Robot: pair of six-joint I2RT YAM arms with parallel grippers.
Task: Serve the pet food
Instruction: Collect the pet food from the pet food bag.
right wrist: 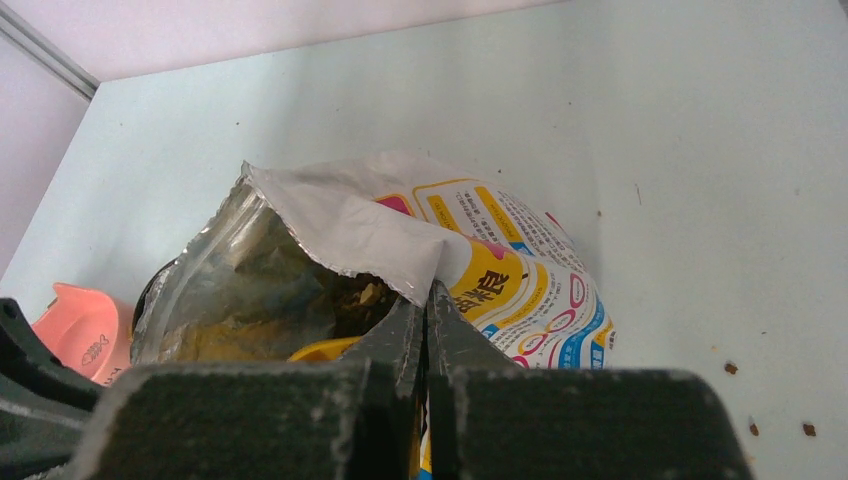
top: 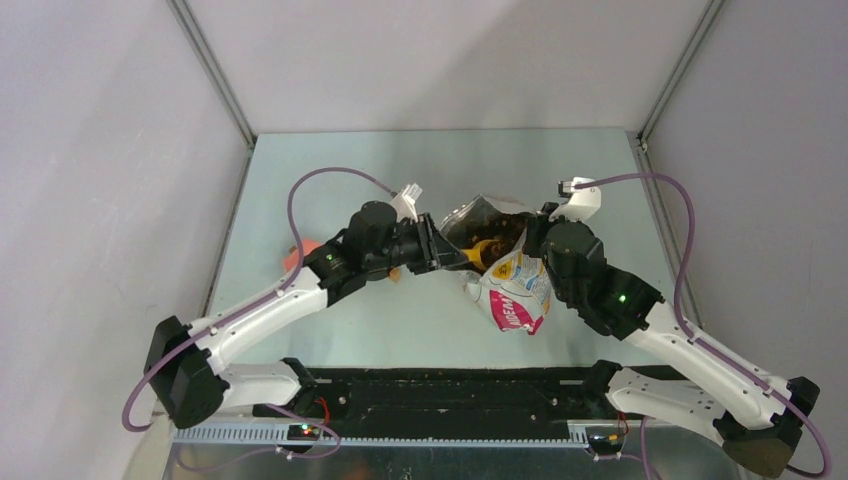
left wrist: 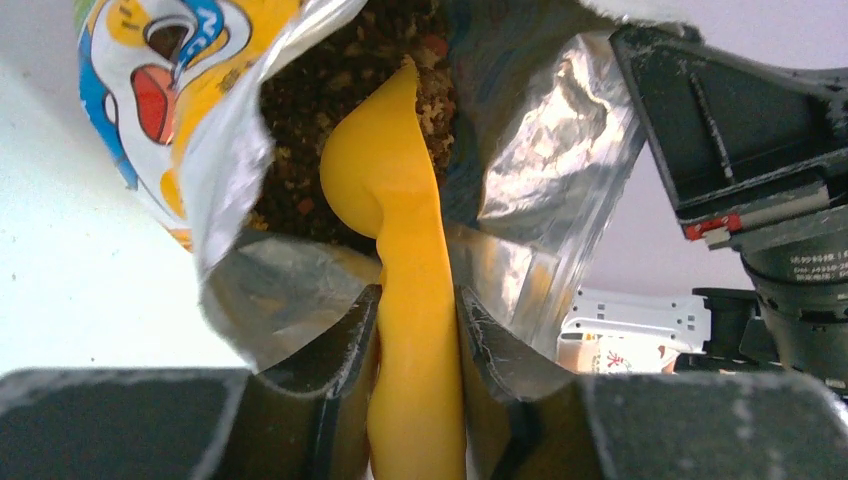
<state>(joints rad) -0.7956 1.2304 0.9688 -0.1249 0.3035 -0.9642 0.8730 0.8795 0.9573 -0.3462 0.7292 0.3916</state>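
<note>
Inside the open bag (top: 512, 292) at the middle of the table (top: 400, 330), the pet food (left wrist: 315, 100) lay around the yellow scoop (left wrist: 390, 180). The left gripper (left wrist: 418, 305) was clamped on the scoop's handle, and the right gripper (right wrist: 427, 305) pinched the bag's rim. 1 pink bowl (right wrist: 85, 330) stood near the bag.

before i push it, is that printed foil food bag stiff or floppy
Probably floppy: the printed foil bag is creased, and its rim folds over where the right end effector pinches it. Likely bottom-heavy, since brown kibble sits inside.
</note>
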